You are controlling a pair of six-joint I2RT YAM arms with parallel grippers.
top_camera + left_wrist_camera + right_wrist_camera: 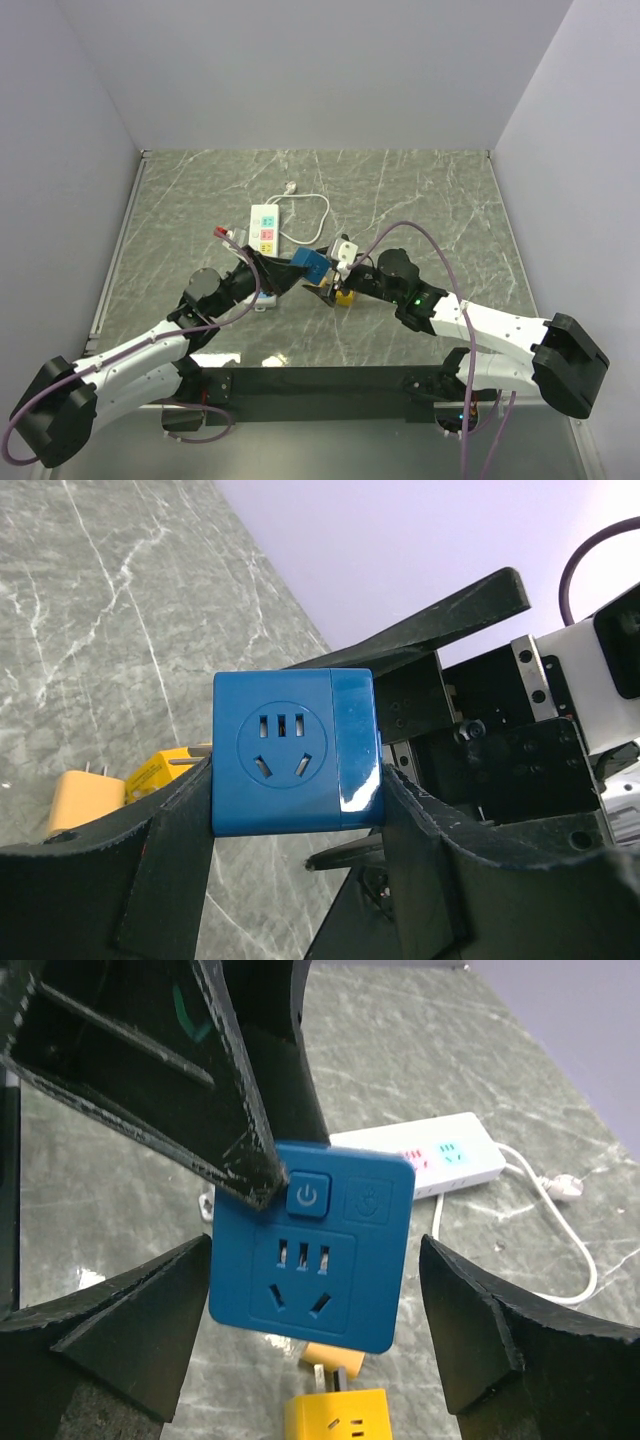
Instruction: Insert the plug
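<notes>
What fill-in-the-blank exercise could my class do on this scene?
The left gripper is shut on a ___ socket cube. The right gripper stands ___ around that cube. Below it lies a ___ adapter. The power strip on the table is ___.
Missing: blue, open, yellow, white.

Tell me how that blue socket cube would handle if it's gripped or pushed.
The blue socket cube looks like rigid moulded plastic, so probably stiff. Its glossy side shows a highlight, so possibly slippery. Flat faces: unlikely to roll.
</notes>
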